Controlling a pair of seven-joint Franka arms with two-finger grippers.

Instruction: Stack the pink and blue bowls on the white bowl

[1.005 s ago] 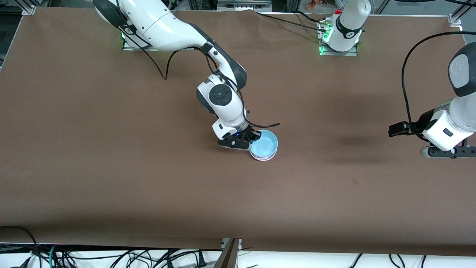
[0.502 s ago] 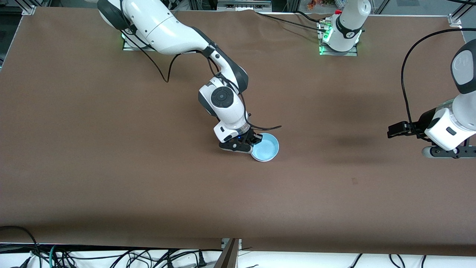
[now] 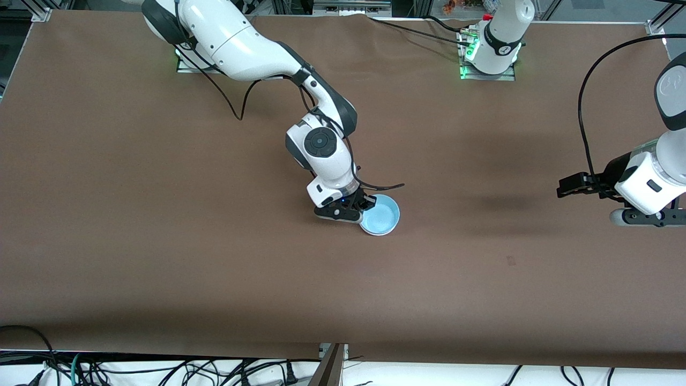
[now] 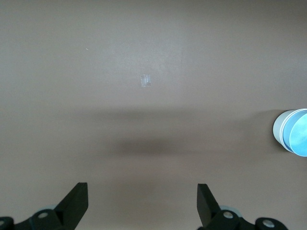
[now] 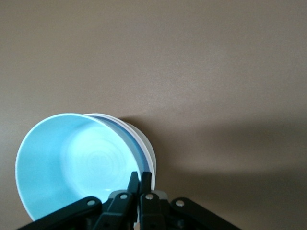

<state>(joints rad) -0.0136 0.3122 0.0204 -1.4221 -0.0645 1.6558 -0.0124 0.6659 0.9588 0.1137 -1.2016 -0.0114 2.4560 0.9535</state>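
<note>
Blue bowl: mid-table, nested atop the white bowl; pink bowl unseen. Right gripper pinched its rim, seemingly seating it. Left gripper: waiting, fingers apart, holding nothing.

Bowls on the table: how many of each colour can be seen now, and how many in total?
Light blue bowl: 1
White bowl, nested under the blue one: 1
Pink bowl: 0 visible; one may be hidden in the stack
Total seen: 2
</note>
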